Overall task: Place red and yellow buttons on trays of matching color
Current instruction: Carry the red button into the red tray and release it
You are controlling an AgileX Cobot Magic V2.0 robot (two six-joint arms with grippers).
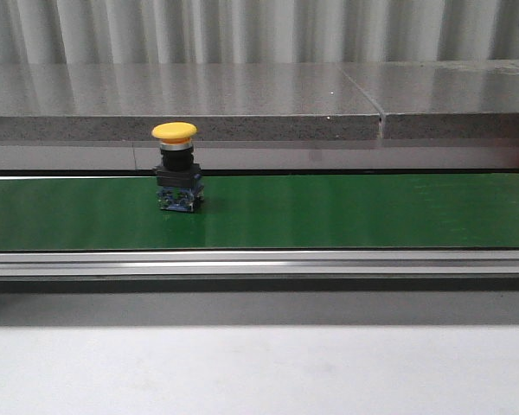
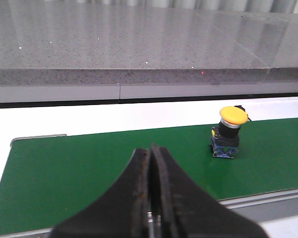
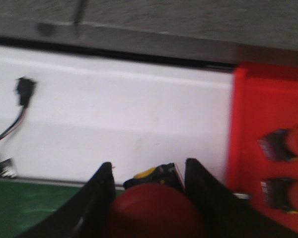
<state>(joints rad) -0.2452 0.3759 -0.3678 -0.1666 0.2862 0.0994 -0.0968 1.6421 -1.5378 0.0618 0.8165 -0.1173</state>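
Right pincer [image 3: 149, 191] clamped on a red button [image 3: 154, 210], red tray [image 3: 268, 119] just beside; left pincer [image 2: 151, 163] together, yellow button [image 2: 229, 130] ahead on the belt [image 2: 89, 168]: rigid, light, top-heavy, best gripped by its black body.

A yellow button [image 1: 176, 167] with a mushroom cap stands upright on a green belt. A red button [image 3: 154, 210] sits between the right gripper's fingers. Two more red buttons [image 3: 287, 142] lie on their sides in a red tray [image 3: 258, 119].
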